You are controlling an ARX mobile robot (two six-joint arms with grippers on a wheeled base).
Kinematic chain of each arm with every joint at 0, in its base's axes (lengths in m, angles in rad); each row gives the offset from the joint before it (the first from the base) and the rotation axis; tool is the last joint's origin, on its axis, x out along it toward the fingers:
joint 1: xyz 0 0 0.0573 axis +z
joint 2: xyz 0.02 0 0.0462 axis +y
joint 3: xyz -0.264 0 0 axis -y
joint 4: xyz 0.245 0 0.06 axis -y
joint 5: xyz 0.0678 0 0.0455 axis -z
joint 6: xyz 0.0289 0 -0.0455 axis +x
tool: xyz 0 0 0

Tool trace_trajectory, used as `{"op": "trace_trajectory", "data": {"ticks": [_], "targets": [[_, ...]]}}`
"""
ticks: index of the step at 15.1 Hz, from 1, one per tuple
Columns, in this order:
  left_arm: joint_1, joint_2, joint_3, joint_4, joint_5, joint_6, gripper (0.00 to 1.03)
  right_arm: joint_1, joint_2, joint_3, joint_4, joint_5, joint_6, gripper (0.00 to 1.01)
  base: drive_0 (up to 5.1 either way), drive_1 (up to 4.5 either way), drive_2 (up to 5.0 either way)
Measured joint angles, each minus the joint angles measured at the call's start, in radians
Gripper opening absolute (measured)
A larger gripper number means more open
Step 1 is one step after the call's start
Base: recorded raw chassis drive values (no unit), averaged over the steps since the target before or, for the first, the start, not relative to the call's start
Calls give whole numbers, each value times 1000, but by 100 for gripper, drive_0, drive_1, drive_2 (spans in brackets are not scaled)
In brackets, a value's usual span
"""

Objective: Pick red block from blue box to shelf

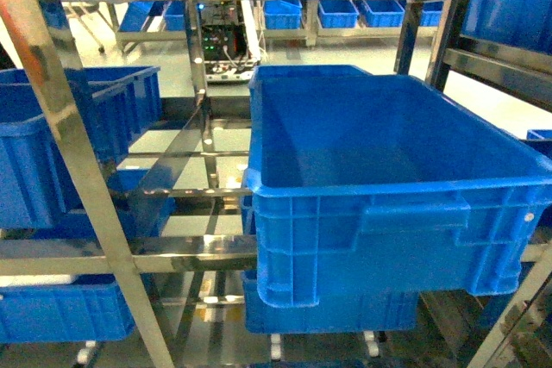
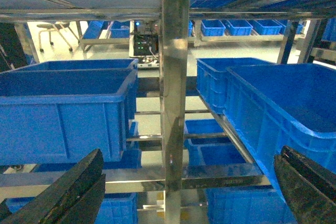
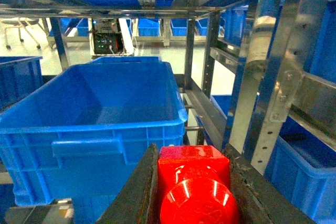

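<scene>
The red block (image 3: 195, 184) fills the bottom of the right wrist view, its round stud facing the camera. My right gripper (image 3: 191, 151) is shut on it, one dark finger against each side. It hangs in front of the shelf (image 3: 277, 77), near a perforated steel upright. My left gripper (image 2: 190, 155) is open and empty, with its black fingers (image 2: 79, 184) wide apart and a shelf upright (image 2: 175, 103) straight ahead between them. Neither gripper shows in the head view, which faces the shelf (image 1: 60, 118) up close. A large blue crate is in view.
A large blue ribbed crate (image 1: 388, 187) sits on the shelf tier ahead, also in the right wrist view (image 3: 89, 114). More blue crates (image 1: 43, 144) (image 2: 63, 108) stand left and below. An electronics cart (image 1: 226, 40) and further racks stand behind.
</scene>
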Motion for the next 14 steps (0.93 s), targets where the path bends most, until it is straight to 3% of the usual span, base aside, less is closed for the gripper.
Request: {"op": "trace_trajectory", "data": {"ticks": [8, 14], "targets": [[0, 0, 0, -3, -2, 0, 98, 0, 0, 0, 2, 0, 0, 28, -229, 492, -242], [0, 0, 0, -4, -3, 0, 98, 0, 0, 0, 3, -1, 0, 28, -17, -17, -17]]}}
